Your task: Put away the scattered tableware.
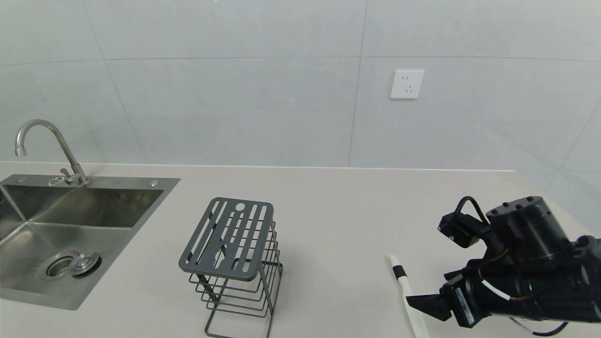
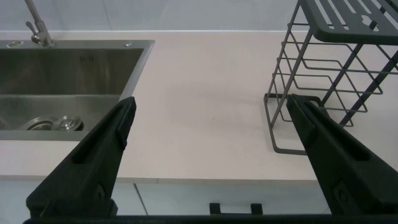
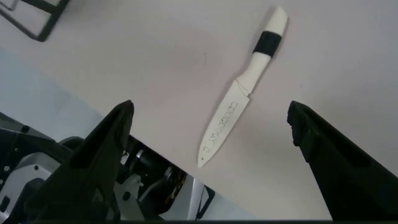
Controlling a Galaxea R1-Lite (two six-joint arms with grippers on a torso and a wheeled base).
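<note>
A white knife point(image 1: 404, 281) with a black band on its handle lies flat on the pale counter at the right, near the front edge. My right gripper point(image 1: 425, 300) hovers just right of it, open. From the right wrist, the knife point(image 3: 245, 84) lies below and between the spread fingers point(image 3: 106, 162), blade tip toward the counter's edge. A dark slotted wire rack point(image 1: 230, 239) stands upright mid-counter. My left gripper point(image 2: 211, 106) is open and holds nothing, above the counter's front edge between the sink point(image 2: 62, 68) and the rack point(image 2: 336, 62).
A steel sink point(image 1: 70, 206) with a curved faucet point(image 1: 42, 136) is set into the counter at the left. A wall socket point(image 1: 406, 84) is on the tiled wall. Bare counter stretches between rack and knife.
</note>
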